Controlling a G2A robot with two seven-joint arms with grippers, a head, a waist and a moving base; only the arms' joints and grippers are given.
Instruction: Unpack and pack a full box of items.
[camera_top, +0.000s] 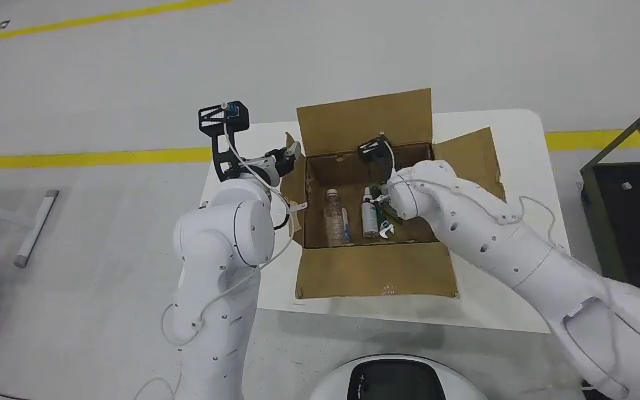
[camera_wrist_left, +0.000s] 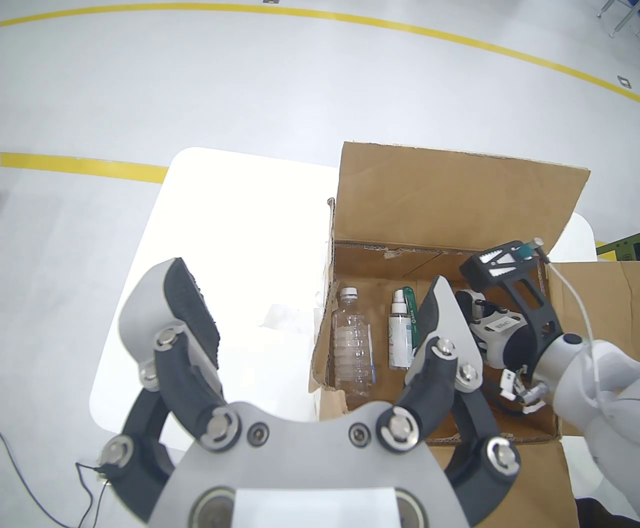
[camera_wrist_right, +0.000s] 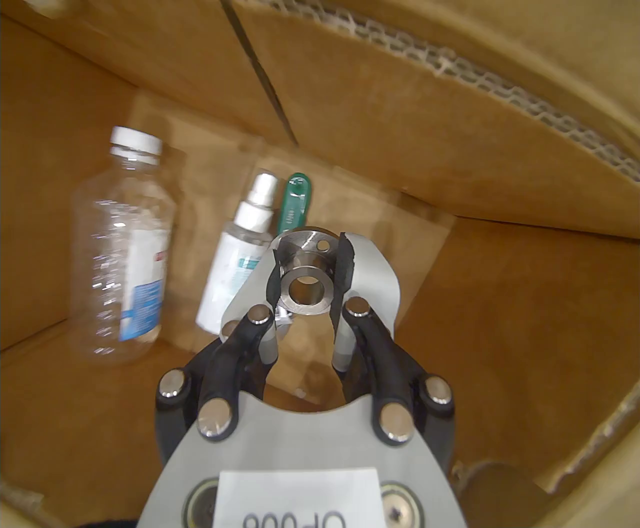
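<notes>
Right jaws gripped a metal ring (camera_wrist_right: 306, 292), perhaps a fitting, inside the box (camera_top: 375, 270); left jaws gaped outside it.

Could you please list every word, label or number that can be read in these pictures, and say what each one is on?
No text can be read reliably.
Label on the water bottle: blue and red print, blurred.
Label on the spray bottle: blurred.
Lettering on the green handle: too small.
The white sticker behind the right hand: characters cut off by the picture's edge.
</notes>
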